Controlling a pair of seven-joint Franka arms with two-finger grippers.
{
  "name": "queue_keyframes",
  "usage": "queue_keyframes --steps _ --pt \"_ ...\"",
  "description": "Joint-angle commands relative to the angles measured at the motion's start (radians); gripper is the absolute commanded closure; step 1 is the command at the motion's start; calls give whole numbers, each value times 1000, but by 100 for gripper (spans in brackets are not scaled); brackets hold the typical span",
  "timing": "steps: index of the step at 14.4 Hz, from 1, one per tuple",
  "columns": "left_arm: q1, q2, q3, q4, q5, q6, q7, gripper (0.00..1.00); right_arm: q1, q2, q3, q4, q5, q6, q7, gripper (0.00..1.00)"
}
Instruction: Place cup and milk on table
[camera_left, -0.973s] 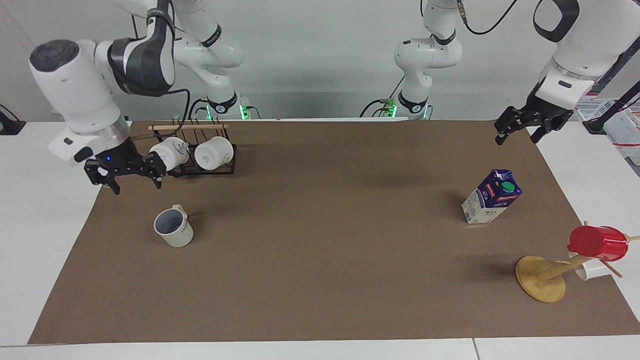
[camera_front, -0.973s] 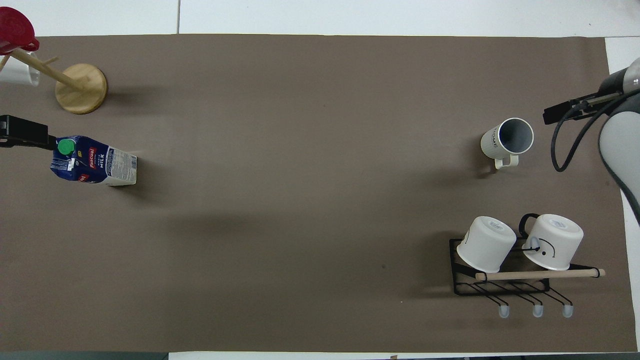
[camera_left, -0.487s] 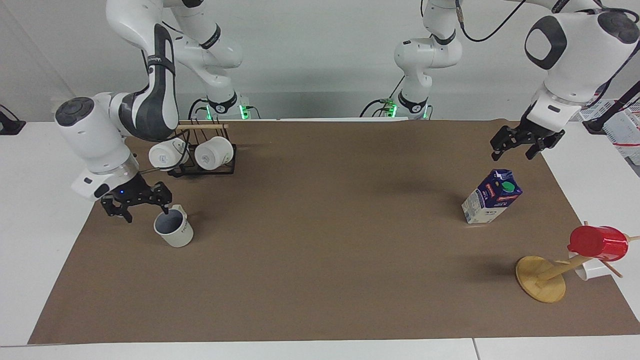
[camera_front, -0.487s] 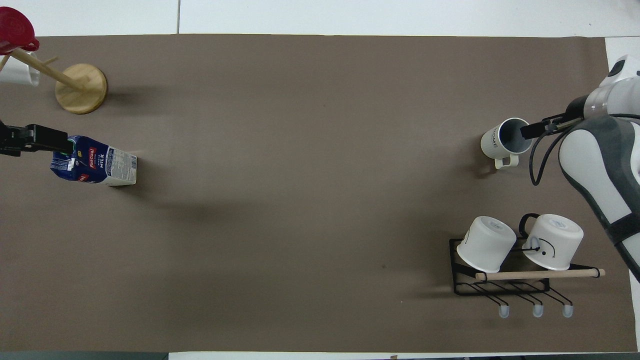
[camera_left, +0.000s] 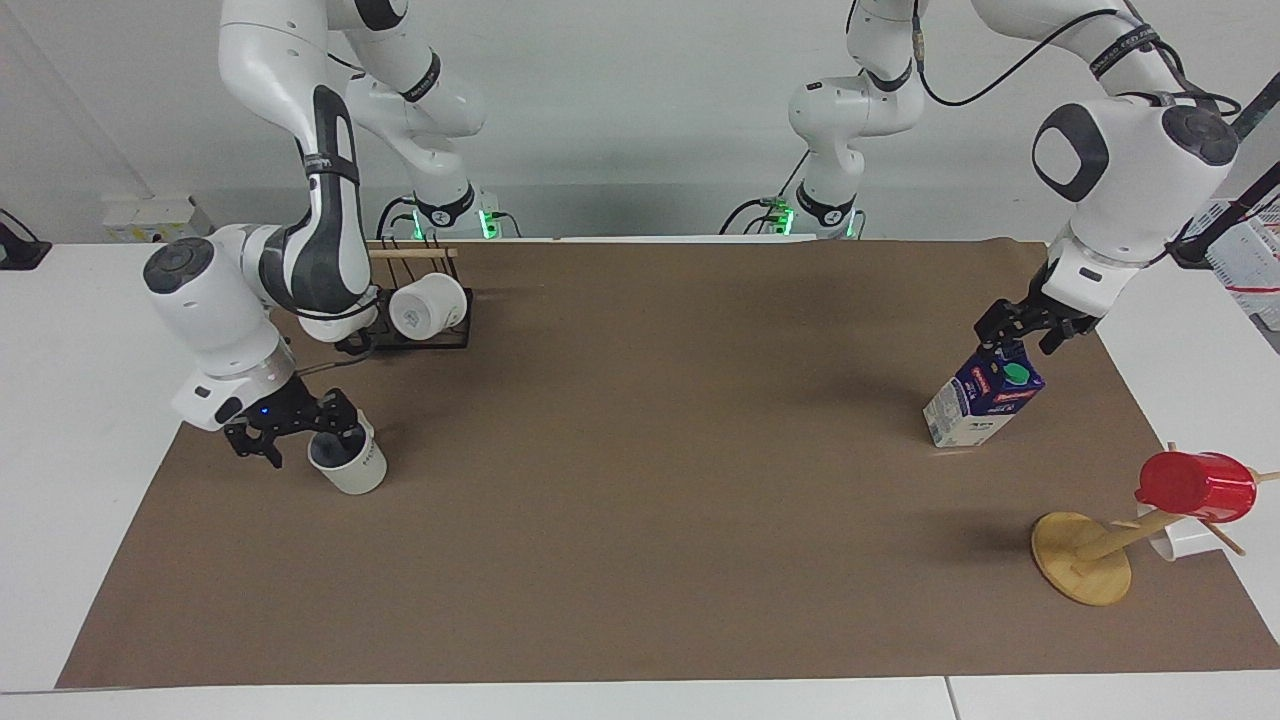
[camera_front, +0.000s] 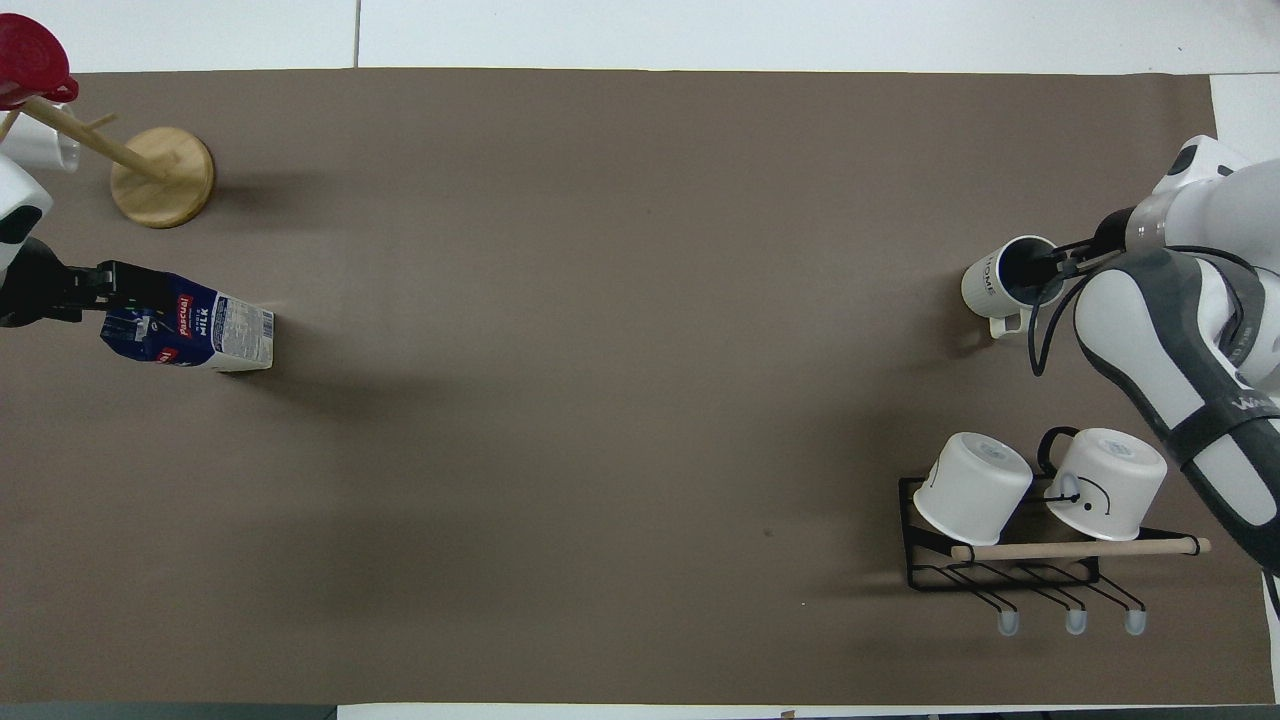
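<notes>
I'm running both arms at once here, working across from my left arm to my right.

My left gripper (camera_left: 1022, 338) is down at the top of the dark blue and white gable-top milk carton (camera_left: 983, 392), its fingers spread either side of the peaked ridge just above the green cap; I can't tell yet whether they touch it. The carton stands on the brown paper sheet of the white table (camera_left: 640, 560), near the edge at my left arm's end, roughly midway between the two long edges. Toward the corner away from me at that end stands a wooden mug tree with a red cup (camera_left: 1196, 486) hung on it.

Over to my right gripper (camera_left: 295, 432): it's low at the small cream-white mug with the grey-blue inside (camera_left: 347, 465), one finger dipped into the mouth and the other outside the wall, unclenched as far as I can judge. The mug sits upright near the edge at my right arm's end. The black wire rack (camera_front: 1010, 545) with two white mugs lies nearer to me.

I judge this the grasping step on both sides. Next move: squeeze on ridge and rim together, gently, then lift straight up without tipping either.
</notes>
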Motion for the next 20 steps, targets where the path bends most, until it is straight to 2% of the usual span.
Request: queue_keyframes --steps 1,4,6,7,8,9,10,11,12,15,20 --pt "1 -15 -3 -58 13 57 -25 0 -14 16 7 9 30 19 -37 4" --pt "-2 -3 -3 -101 13 135 -20 0 -13 17 7 27 30 2 -65 27" --pt "4 0 -3 -101 13 149 -17 0 -7 16 7 27 30 -13 -63 50" --pt "4 3 -3 -101 13 160 -16 0 -5 16 6 27 30 -15 -65 70" --pt "6 15 -3 -99 13 164 -11 0 -3 16 7 27 30 -20 -66 100" --pt "6 17 -3 -96 13 167 -10 7 0 14 7 27 30 -29 -60 100" --pt "6 17 -3 -95 13 166 -14 35 4 13 7 29 30 -30 -51 100" --pt "7 17 -3 -92 13 163 -22 92 3 13 9 33 30 -33 -52 100" --pt "9 17 -3 -89 13 166 -16 100 3 11 7 51 30 -61 -52 100" --pt "16 16 -3 -83 13 164 -16 100 21 -9 18 169 30 -208 4 100" --pt "16 2 -3 -14 13 77 -16 100 228 -12 21 237 -61 -260 296 100"
